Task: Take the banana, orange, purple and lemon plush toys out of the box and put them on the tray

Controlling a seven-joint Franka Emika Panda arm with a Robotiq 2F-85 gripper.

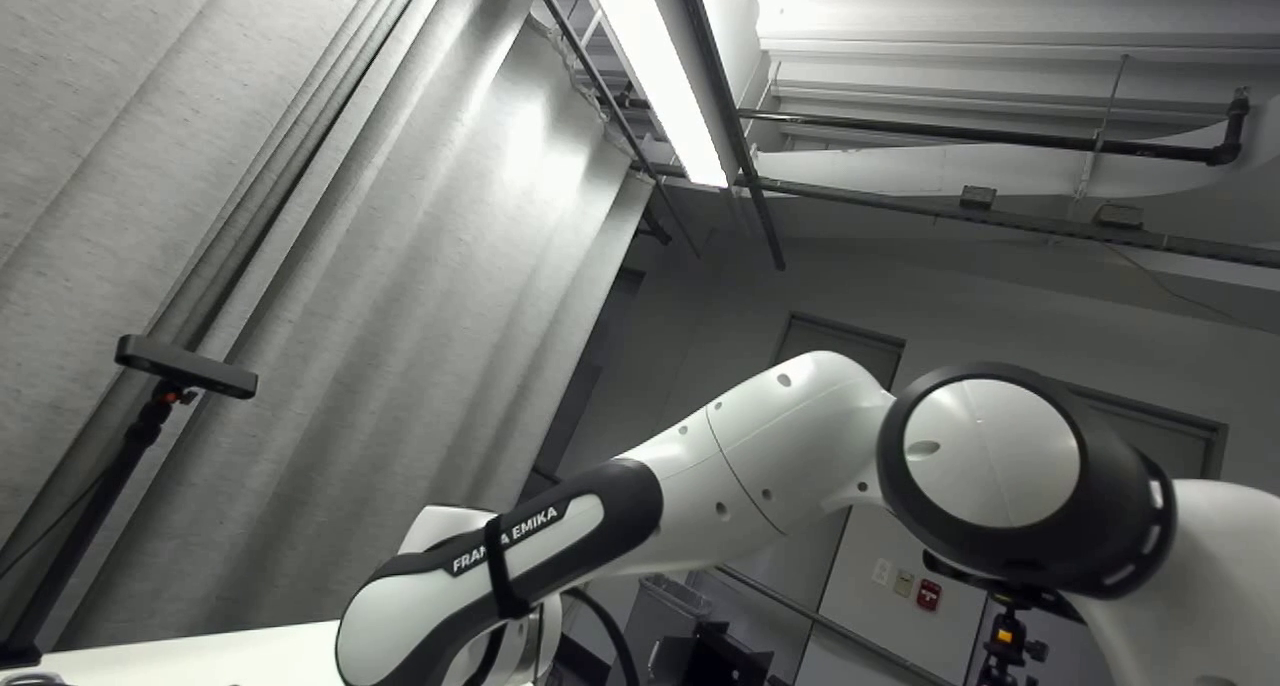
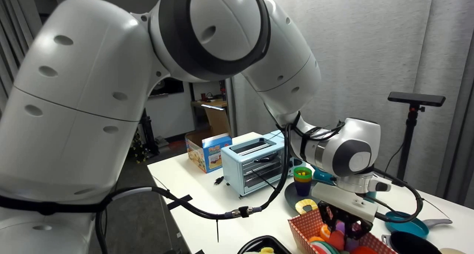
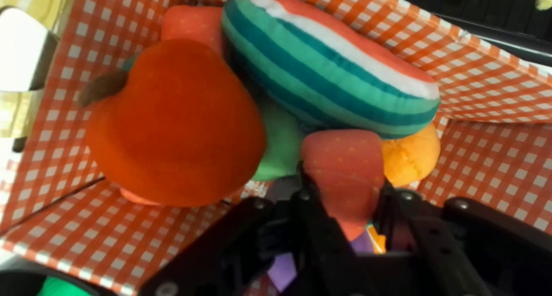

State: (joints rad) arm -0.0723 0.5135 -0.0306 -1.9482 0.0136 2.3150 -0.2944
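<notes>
Wrist view: watermelon plush (image 3: 332, 67) and round orange-red plush (image 3: 177, 127) crowd gingham box (image 3: 496, 171); purple toy (image 3: 282, 271) inside, mostly hidden under gripper (image 3: 345, 184), which pinches red dotted plush (image 3: 345, 158). In an exterior view, black tray (image 2: 264, 239) near left, toaster oven (image 2: 237, 169) far, teal pan (image 2: 407, 226) right. Arm (image 2: 289, 61) bent, wrist down over box. White table (image 2: 233, 235), grey curtain (image 2: 363, 61) behind.
</notes>
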